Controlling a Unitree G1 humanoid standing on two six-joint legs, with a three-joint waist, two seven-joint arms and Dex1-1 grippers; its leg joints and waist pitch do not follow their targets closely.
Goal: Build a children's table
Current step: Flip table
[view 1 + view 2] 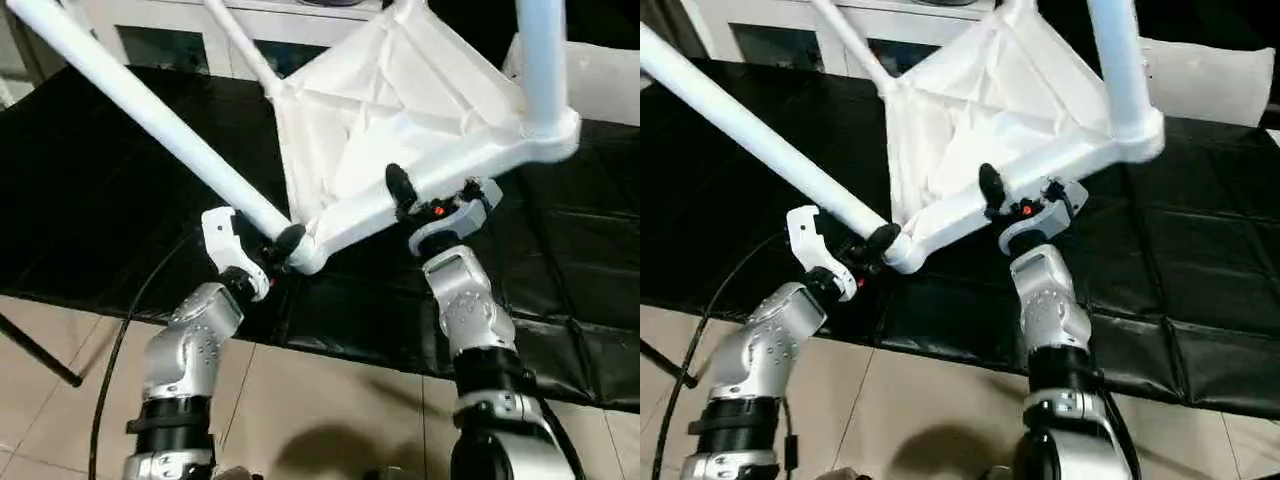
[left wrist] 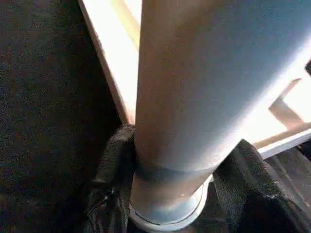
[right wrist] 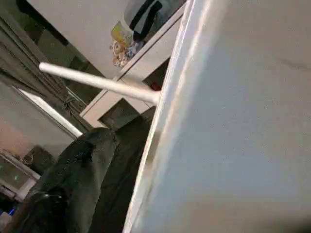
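Table: the white children's table (image 1: 400, 110) is lying tilted, ribbed underside up, over the black mat (image 1: 90, 190), its near corner socket (image 1: 305, 252) hanging just above the mat's front edge.
Sockets and contents: three legs are sitting in corner sockets: one long leg (image 1: 140, 110) is running from the near socket, one (image 1: 545, 60) is rising from the far-right socket, one (image 1: 240, 45) is showing behind the top.
Surface: all white, with raised ribs crossing diagonally inside a rim.
Left gripper (image 1: 285, 242): its black fingers are pinching the long leg just beside the near socket.
Right gripper (image 1: 405, 200): its fingers are standing spread around the table's rim (image 1: 440, 180), one black finger (image 1: 399, 186) showing above the rim.
Count: one table top, three visible legs, two grippers.
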